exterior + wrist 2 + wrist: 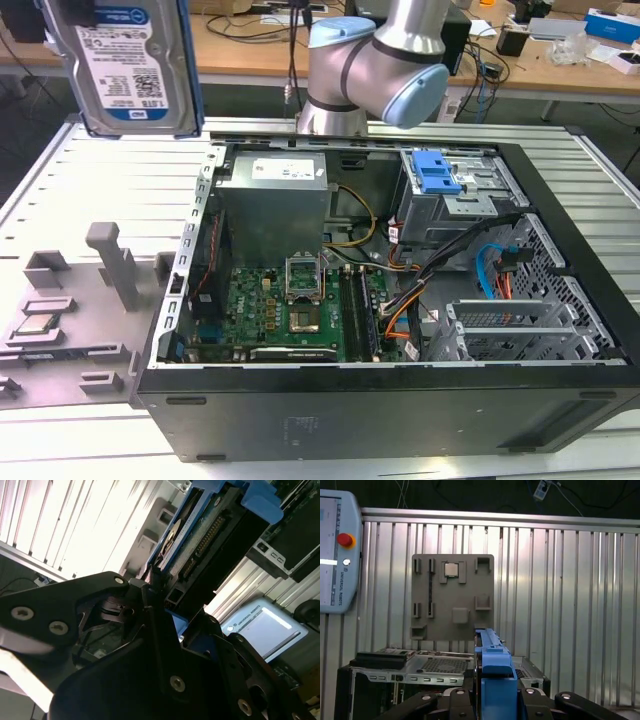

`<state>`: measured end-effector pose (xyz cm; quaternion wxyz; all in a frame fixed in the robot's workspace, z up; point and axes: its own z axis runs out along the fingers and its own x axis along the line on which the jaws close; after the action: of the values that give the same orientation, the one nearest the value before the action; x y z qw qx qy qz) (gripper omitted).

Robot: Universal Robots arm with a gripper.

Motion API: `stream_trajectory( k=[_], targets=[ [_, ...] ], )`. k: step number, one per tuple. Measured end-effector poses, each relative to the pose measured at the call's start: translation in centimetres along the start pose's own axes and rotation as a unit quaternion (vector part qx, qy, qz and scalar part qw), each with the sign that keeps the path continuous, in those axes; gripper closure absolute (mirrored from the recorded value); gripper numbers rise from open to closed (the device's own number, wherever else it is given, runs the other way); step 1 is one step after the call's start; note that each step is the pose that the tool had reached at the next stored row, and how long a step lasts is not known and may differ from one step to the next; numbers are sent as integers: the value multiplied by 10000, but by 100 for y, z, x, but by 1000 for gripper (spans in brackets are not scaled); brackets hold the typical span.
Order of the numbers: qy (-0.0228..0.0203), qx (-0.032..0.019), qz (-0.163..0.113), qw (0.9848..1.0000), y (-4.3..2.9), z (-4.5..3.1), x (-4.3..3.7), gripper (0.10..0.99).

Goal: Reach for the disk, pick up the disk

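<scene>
Silver arm (345, 75), pale-blue joint caps (418, 98); black, apparently screw-studded jaws.

A white-and-blue barcode label (120, 55) with small print covers the face of the flat silver metal disk (138, 122). A white printed sticker (287, 172) sits on the grey metal power-supply box (275, 215). The grey teach pendant (335, 555) carries one line of lettering.

In the exterior view, the open black computer case (400, 400) fills centre through four o'clock; its grey power supply box (275, 200), silver drive cage (460, 190) and cables (420, 272) crowd the inside. At nine o'clock a grey plastic fixture plate (60, 340) raises upright posts (118, 262). Bare ribbed aluminium tabletop (120, 180) lies open at ten o'clock, under the silver, blue-framed disk (135, 65) hanging above it. The grey-and-blue robot arm (380, 60) stands at twelve.
</scene>
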<state>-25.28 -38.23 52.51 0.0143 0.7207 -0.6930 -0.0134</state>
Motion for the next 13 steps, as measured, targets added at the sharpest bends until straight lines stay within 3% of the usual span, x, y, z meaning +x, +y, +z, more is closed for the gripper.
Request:
stream_trajectory(
  k=[13],
  targets=[
    [0,-3,-1,10000,-499,-19,16,722]
  ],
)
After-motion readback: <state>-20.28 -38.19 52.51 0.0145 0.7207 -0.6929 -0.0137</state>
